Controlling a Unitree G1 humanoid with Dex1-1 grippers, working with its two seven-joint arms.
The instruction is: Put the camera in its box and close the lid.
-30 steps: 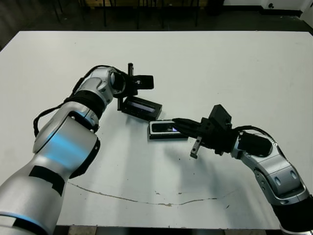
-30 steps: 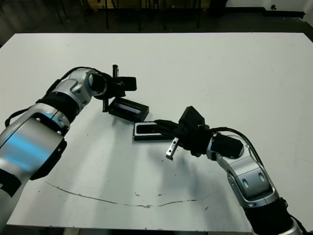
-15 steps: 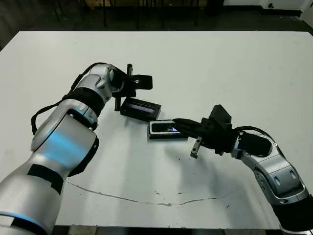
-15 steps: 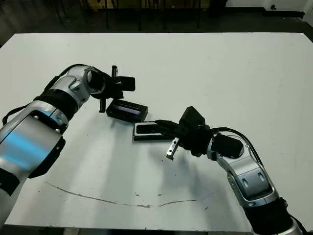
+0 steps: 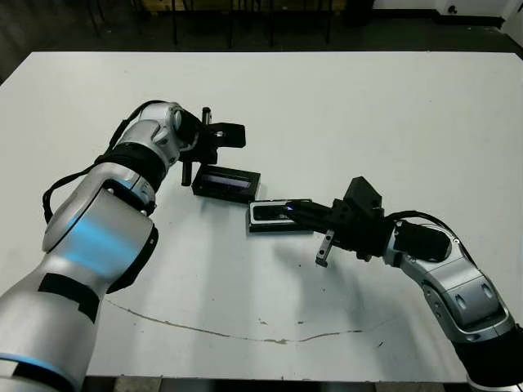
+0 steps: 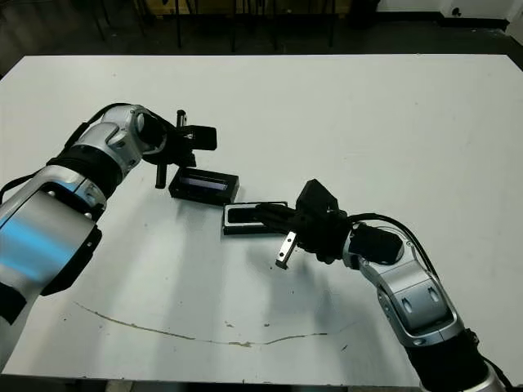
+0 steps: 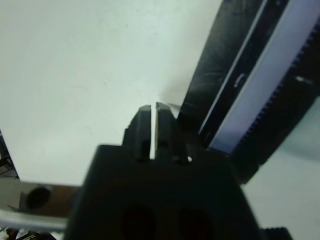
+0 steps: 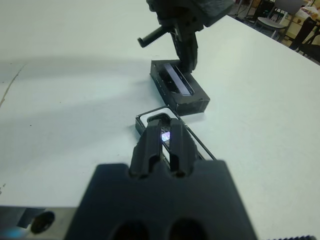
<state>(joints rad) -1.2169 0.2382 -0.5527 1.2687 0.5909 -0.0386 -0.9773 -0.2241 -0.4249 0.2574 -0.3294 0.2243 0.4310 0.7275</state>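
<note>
My right gripper (image 5: 298, 211) is pinched on the slim black camera (image 5: 274, 214) lying in its white-lined black box (image 5: 278, 218); my closed left gripper (image 5: 186, 174) touches the black lid (image 5: 226, 184) beside it.

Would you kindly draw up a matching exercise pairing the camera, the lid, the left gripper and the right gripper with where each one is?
Things:
1. camera
2. lid
3. left gripper
4. right gripper

Places:
A. at the lid's outer end
B. lying in the box
C. over the camera
D. on the table, inside up

Pairs: 1-B, 2-D, 3-A, 4-C
</note>
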